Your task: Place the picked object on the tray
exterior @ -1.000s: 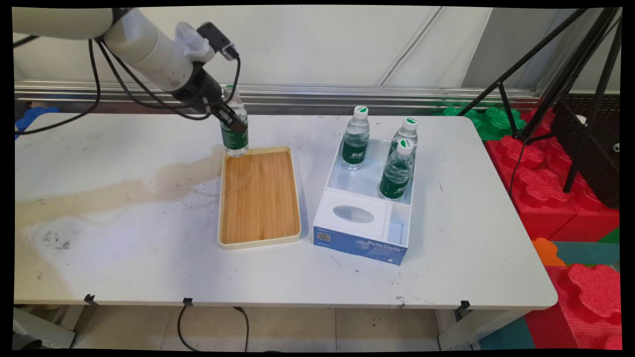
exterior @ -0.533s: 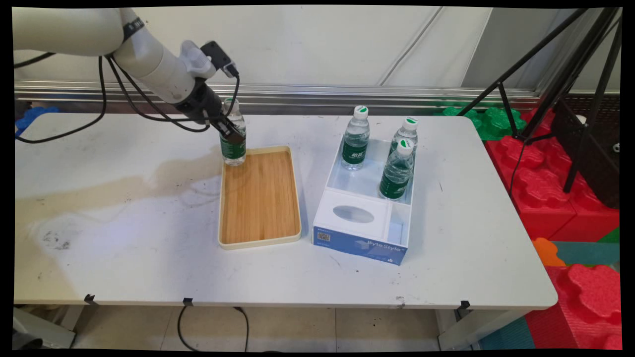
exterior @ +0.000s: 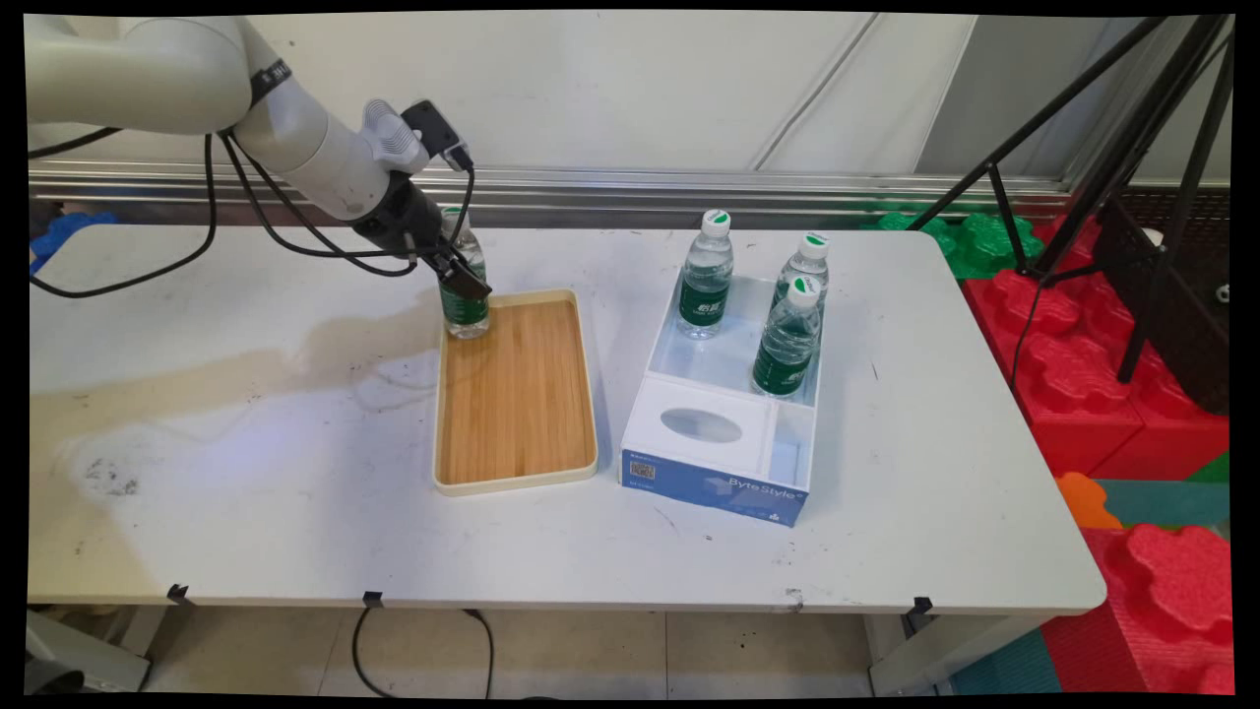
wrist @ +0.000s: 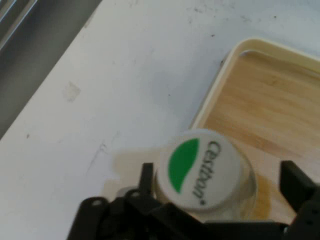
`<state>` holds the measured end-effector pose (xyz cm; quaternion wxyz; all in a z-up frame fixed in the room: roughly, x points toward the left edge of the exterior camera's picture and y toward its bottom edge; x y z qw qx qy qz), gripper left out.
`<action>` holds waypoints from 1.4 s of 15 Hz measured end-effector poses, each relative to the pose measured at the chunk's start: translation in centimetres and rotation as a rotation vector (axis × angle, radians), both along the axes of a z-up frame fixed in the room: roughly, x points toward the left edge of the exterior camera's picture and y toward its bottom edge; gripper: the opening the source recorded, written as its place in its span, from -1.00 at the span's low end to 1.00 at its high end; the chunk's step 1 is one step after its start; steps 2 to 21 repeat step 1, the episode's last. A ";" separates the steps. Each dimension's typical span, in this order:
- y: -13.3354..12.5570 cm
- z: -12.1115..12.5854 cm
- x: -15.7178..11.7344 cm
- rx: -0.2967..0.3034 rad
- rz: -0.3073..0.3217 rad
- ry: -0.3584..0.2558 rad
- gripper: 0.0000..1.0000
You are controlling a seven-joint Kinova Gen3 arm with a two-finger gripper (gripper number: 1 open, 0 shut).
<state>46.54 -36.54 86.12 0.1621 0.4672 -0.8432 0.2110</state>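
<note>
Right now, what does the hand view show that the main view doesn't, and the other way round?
Only the hand view shows the released bottle's cap from above, with its green leaf and lettering.

Only the main view shows the blue and white box with three more bottles, and the tripod.

Both show the gripper round the bottle at the far left corner of the wooden tray on the white table.

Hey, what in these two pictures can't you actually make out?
- Bottle at the tray's far corner: main view, the gripper covers its neck, so the grip is unclear.
- Same bottle, hand view: only the cap shows; its base is hidden, so whether it rests on the tray cannot be told.
- Box: its front lettering beyond "ByteStyle" is too small in the main view.
- Tray, hand view: cut off by the right edge.
</note>
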 end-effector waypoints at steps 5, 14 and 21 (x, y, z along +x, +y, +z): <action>0.0 -0.1 0.1 -0.005 -0.001 0.002 1.00; 0.0 -0.1 0.1 -0.005 -0.001 0.002 1.00; 0.0 -0.1 0.1 -0.005 -0.001 0.002 1.00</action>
